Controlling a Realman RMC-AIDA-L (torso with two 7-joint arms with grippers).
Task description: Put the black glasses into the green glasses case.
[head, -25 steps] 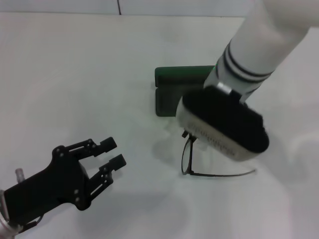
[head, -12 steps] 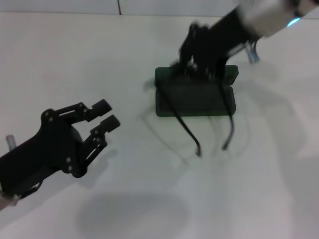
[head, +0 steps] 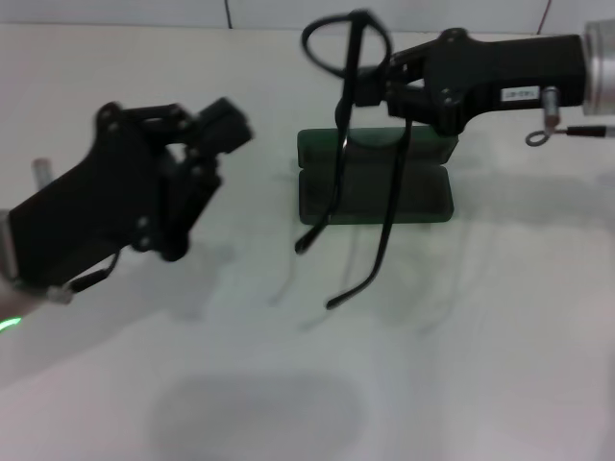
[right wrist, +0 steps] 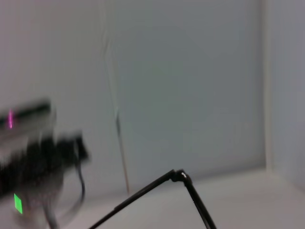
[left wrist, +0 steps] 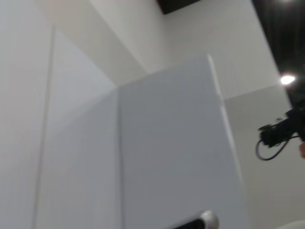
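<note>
My right gripper (head: 373, 83) reaches in from the upper right in the head view and is shut on the front of the black glasses (head: 344, 115). It holds them in the air above the green glasses case (head: 423, 192). The lens rim points up and the two temple arms hang down in front of the case. The case lies open on the white table, with its lid folded back. One temple arm also shows in the right wrist view (right wrist: 183, 177). My left gripper (head: 219, 144) is nearly shut and empty, raised at the left, apart from the case.
The white table (head: 288, 384) runs around the case. In the left wrist view walls, the ceiling and a black device with a cable show. The left arm (right wrist: 38, 143) shows blurred in the right wrist view.
My right gripper has lifted the glasses off the table to above the case. My left gripper has risen.
</note>
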